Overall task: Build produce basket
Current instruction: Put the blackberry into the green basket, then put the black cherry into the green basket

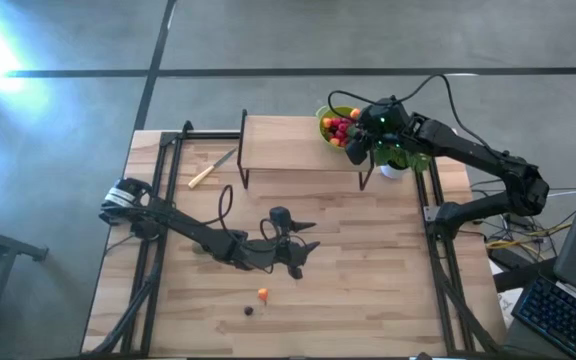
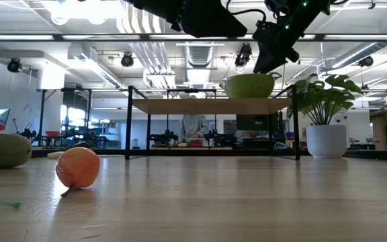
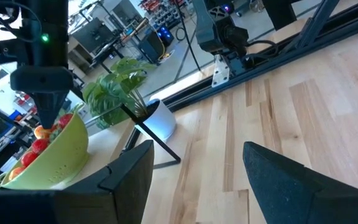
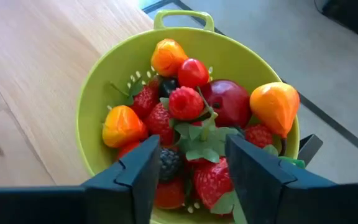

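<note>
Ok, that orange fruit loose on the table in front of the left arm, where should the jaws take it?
The orange fruit sits alone on the bare table, near a small dark berry. It looks roundish, so I'd bring the left gripper straight down and close across its widest middle, probably avoiding the dark brown stem end.

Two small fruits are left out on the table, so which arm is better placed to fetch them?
Probably the left. Its gripper hangs open over the table's middle, close to the orange fruit and dark berry. The right gripper is open over the green colander on the raised shelf, far away.
</note>
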### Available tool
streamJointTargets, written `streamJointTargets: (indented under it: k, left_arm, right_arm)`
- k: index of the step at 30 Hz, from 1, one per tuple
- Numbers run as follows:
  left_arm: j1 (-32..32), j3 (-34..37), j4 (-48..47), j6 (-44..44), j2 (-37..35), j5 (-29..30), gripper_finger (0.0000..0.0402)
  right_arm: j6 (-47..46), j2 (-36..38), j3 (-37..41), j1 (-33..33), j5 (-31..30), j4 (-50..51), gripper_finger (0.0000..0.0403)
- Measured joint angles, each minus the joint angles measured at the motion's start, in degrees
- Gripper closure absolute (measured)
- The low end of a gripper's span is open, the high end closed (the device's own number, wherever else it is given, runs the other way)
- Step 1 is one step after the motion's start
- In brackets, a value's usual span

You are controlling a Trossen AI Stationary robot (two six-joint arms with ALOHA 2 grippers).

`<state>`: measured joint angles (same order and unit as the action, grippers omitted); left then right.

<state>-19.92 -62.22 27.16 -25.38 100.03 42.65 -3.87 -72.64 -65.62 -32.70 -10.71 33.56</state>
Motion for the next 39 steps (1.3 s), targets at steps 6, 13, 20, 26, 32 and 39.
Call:
streamJointTargets:
  k: [6, 13, 20, 26, 32, 39]
  left_arm:
    - [-0.7, 0.1, -5.2, 0.2, -0.7, 0.1, 0.0149]
    - [-4.0, 0.1, -13.9, 4.7, -3.9, 0.0, 0.0149]
    - [-9.3, 0.1, -25.3, 6.9, -4.6, -1.4, 0.0149]
    - [-14.3, 0.0, -29.7, 21.9, -4.6, -7.7, 0.0149]
    - [-17.5, 0.0, -31.5, 36.7, -4.6, -23.2, 0.015]
    - [-22.2, 0.0, -39.7, 41.6, -4.6, -25.8, 0.0158]
  right_arm:
    - [-0.2, 1.2, -1.7, 1.3, 0.1, 1.9, 0.0202]
    - [-0.2, 5.5, -2.1, 9.4, 0.2, 5.2, 0.0217]
    - [-3.6, 8.7, 0.2, 20.2, 0.1, 8.7, 0.0242]
    - [-6.7, 8.8, 3.3, 28.7, 0.1, 8.5, 0.0253]
    - [-9.5, 8.8, 5.8, 35.1, -3.3, 7.5, 0.0263]
    - [-11.4, 8.8, 6.7, 38.9, -7.4, 7.6, 0.0267]
